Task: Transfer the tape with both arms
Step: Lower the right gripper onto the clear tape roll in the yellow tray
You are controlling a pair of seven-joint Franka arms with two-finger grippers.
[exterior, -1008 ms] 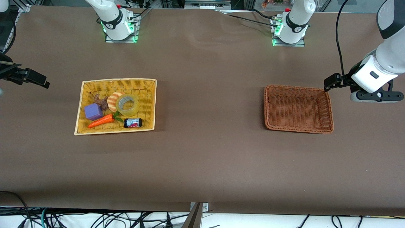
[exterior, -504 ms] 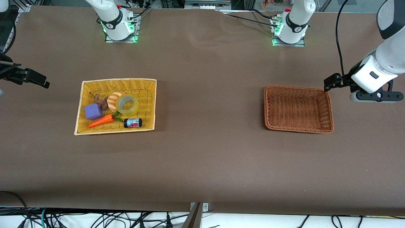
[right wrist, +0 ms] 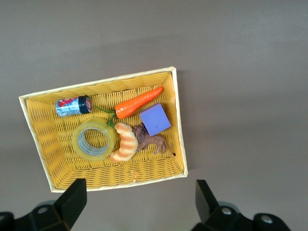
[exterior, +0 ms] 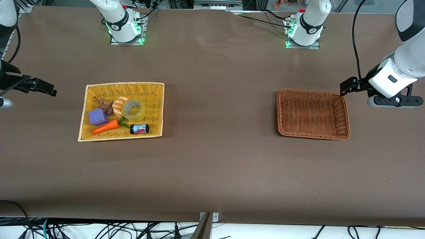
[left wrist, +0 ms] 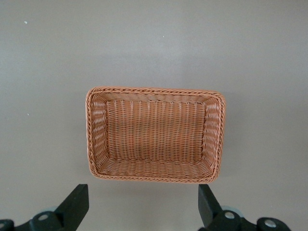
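The tape (exterior: 133, 110), a yellowish translucent roll, lies flat in the yellow basket (exterior: 124, 84) against a striped croissant toy (exterior: 119, 103). It also shows in the right wrist view (right wrist: 94, 140). My right gripper (exterior: 49, 90) is open and empty in the air, over the table beside the yellow basket (right wrist: 179, 120) at the right arm's end; its own view (right wrist: 140, 187) shows the jaws wide apart. My left gripper (exterior: 345, 88) is open and empty in the air beside the empty brown basket (exterior: 312, 91), which its own view (left wrist: 143, 192) looks down on.
The yellow basket also holds a purple cube (exterior: 98, 117), a toy carrot (exterior: 106, 126), a small dark can (exterior: 139, 128) and a brown animal toy (exterior: 105, 105). The brown basket (left wrist: 154, 90) holds nothing. Bare brown table lies between the two baskets.
My right gripper has shifted a little toward the yellow basket. The left arm and the things in the baskets have not moved.
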